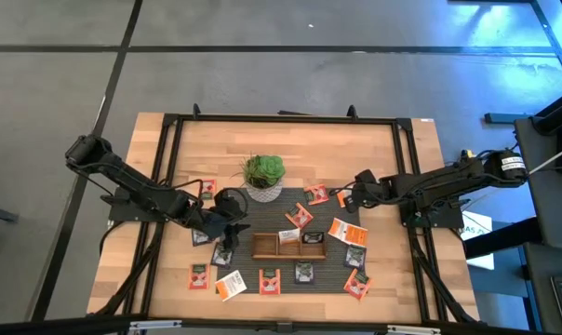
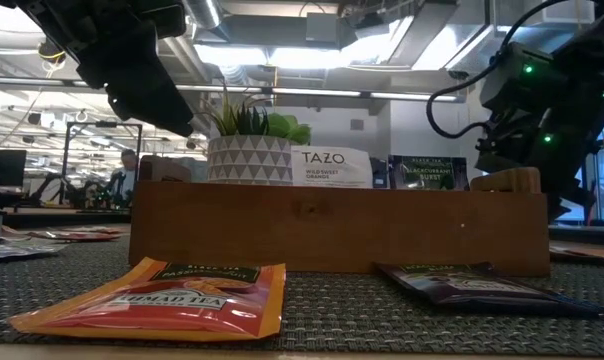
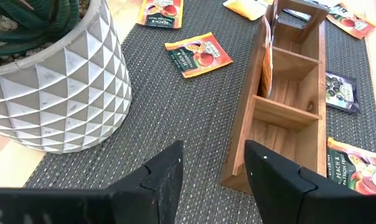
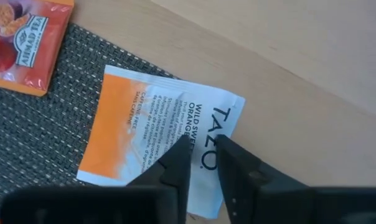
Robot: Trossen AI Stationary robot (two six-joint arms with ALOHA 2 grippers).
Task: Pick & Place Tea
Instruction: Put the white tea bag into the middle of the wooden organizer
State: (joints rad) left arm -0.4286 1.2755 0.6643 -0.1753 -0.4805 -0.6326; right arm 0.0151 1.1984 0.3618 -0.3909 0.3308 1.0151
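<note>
Several tea sachets lie flat on a dark woven mat (image 1: 281, 270), orange-red (image 2: 172, 295), dark (image 2: 472, 285) and white with orange (image 1: 348, 231). One white sachet (image 2: 330, 168) and one dark sachet (image 2: 430, 172) stand in the wooden tray (image 1: 288, 246). My left gripper (image 3: 213, 168) is open over the mat, between the plant pot (image 3: 57, 93) and the tray's end (image 3: 281, 124). My right gripper (image 4: 202, 152) is open only a narrow gap. It points down over a white-and-orange sachet (image 4: 150, 124) that lies half on the mat and half on bare wood. My right gripper stands with its fingertips (image 4: 178, 152) over the printed middle of the white-and-orange sachet (image 4: 206, 121), coming from above. The sachet lies flat. I cannot tell whether the fingertips touch it.
The white patterned pot with a green plant (image 1: 262, 177) stands at the mat's far side, close to my left arm. An orange-red sachet (image 4: 23, 40) lies beside the one under my right gripper. A black frame (image 1: 281, 119) runs round the table.
</note>
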